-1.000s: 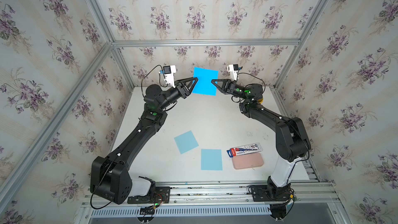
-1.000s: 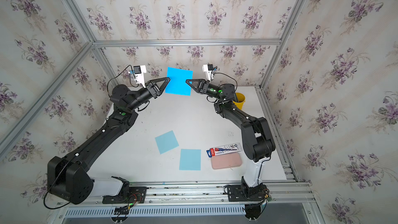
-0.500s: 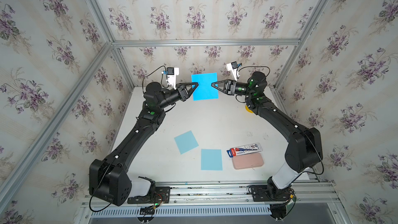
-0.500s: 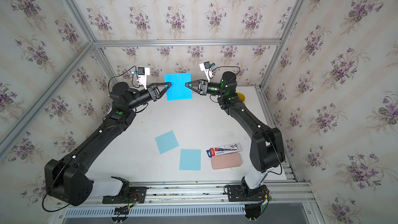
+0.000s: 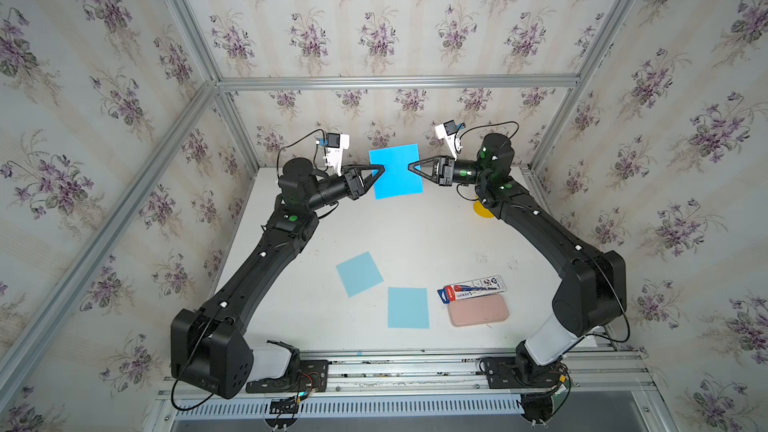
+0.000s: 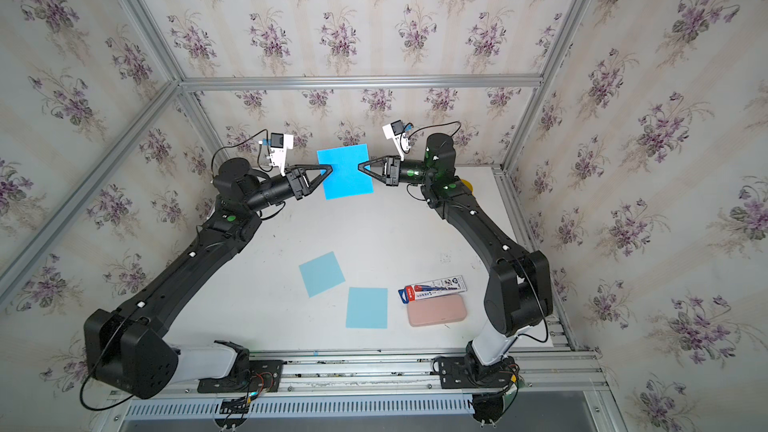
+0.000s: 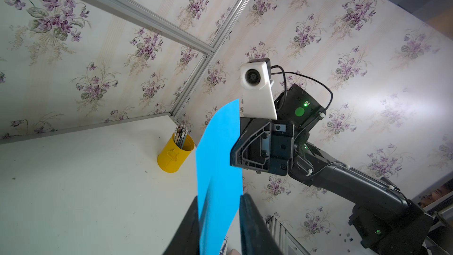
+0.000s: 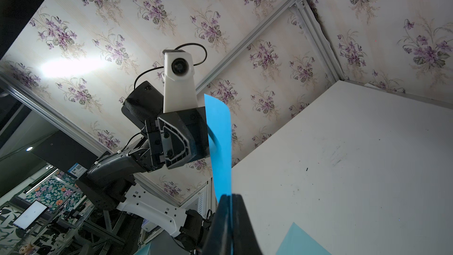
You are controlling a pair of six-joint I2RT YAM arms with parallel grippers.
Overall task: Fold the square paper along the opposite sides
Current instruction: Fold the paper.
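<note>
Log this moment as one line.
blue paper: aloft, unfolded | right hand: shut on one edge | left hand: open around opposite edge

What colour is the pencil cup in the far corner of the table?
Yellow. The pencil cup shows best in the left wrist view.

two black arms, white at the base

left arm [image 5: 266, 259] and right arm [image 5: 540, 226] are matte black, with white base links [image 5: 270, 361] and green lamps [image 5: 293, 218]. a white wrist camera [image 5: 334, 147] with looping black cable tops each. left gripper [image 5: 381, 169] and right gripper [image 5: 411, 166] have black triangular frames.
</note>
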